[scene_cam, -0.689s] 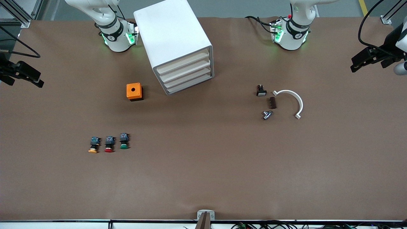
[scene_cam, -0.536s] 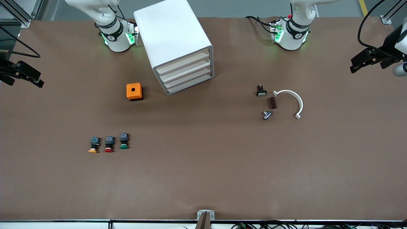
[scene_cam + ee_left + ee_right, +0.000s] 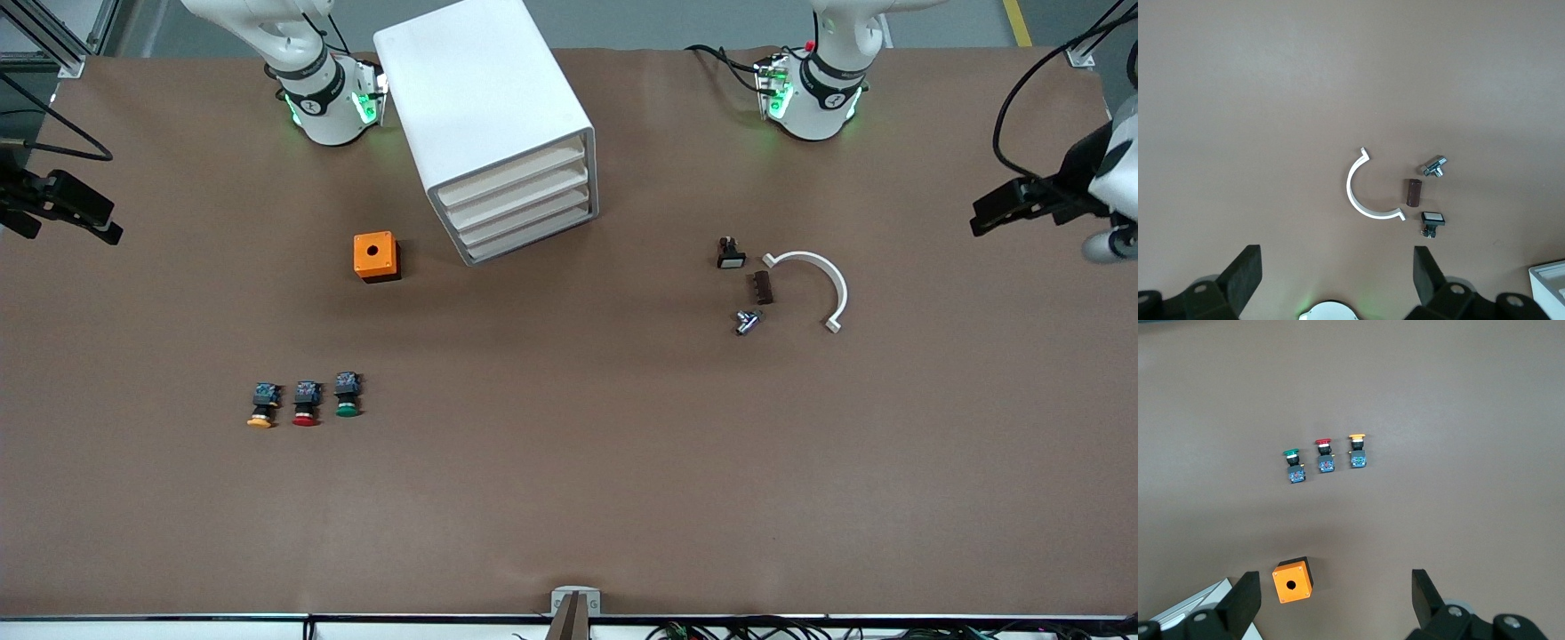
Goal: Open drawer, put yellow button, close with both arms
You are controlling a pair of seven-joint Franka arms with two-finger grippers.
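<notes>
The yellow button (image 3: 261,407) lies on the table (image 3: 569,462), cap toward six o'clock, long axis twelve-to-six, while the left gripper (image 3: 1337,273) and right gripper (image 3: 1336,597) hover, jaws spread.

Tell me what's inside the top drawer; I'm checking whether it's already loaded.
Cannot be seen: the drawer is shut, only its cream front showing. The yellow button lies out on the table, beside the red one.

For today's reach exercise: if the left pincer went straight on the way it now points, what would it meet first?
Probably bare table. The left pincer points down, open, over the left arm's end; the white curved bracket lies closest, though depth is unclear.
</notes>
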